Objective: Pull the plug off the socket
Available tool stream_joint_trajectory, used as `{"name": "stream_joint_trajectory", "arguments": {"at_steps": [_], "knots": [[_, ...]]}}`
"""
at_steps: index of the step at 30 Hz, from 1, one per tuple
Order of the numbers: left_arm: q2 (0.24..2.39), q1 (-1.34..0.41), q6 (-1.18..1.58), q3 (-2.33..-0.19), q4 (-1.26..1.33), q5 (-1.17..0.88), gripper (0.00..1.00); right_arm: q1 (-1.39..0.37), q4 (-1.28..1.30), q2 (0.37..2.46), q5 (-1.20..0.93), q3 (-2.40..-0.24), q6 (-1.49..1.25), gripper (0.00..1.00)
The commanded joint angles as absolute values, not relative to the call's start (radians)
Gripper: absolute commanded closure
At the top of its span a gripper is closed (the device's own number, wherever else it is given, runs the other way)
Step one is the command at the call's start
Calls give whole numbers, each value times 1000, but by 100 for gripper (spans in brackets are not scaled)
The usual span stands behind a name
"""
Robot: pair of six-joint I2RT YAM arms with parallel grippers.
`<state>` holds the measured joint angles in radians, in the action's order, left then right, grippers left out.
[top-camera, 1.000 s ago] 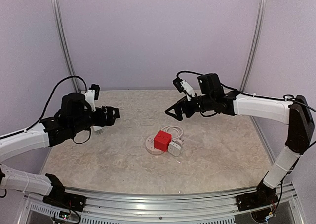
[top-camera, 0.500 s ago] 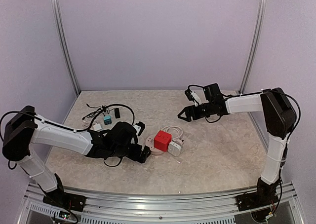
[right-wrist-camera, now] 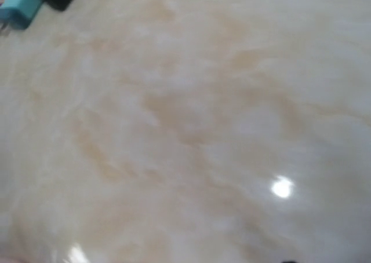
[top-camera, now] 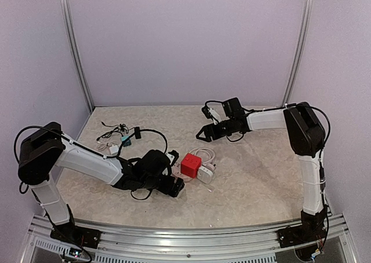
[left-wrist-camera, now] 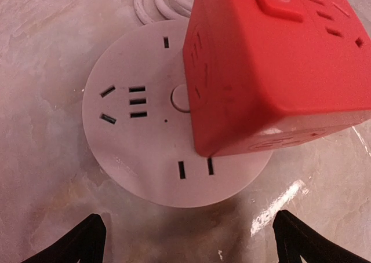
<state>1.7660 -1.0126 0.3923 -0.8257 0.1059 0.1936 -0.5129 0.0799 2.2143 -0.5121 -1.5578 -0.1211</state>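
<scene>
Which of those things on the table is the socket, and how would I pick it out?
Look to the middle of the marbled table, where a small cluster sits by a coiled white cable. The socket is the cube sitting on a round white disc; it alone is bright red.

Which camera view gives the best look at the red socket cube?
The left wrist view: the red socket cube fills its upper right, close and sharp, with outlet slots and a power button visible, overlapping a round white outlet disc. The top external view shows it small at mid-table. The right wrist view shows none of it.
</scene>
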Motion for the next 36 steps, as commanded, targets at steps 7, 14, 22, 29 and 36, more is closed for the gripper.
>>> {"name": "stream_joint_trajectory", "arguments": {"at_steps": [7, 14, 22, 29, 36], "knots": [[1810, -963, 419, -851, 180, 194, 1, -545, 131, 2285, -533, -1548, -89, 40], [1842, -875, 410, -880, 187, 154, 1, -545, 68, 2201, -517, -1356, -101, 45], [1913, -757, 391, -971, 183, 80, 1, -546, -50, 2073, -535, -1117, -161, 48], [1987, -687, 327, -1077, 203, -51, 1, -585, -142, 1985, -556, -966, -220, 48], [2026, -676, 283, -1085, 211, -119, 1, -637, -184, 1967, -562, -901, -247, 49]]}}
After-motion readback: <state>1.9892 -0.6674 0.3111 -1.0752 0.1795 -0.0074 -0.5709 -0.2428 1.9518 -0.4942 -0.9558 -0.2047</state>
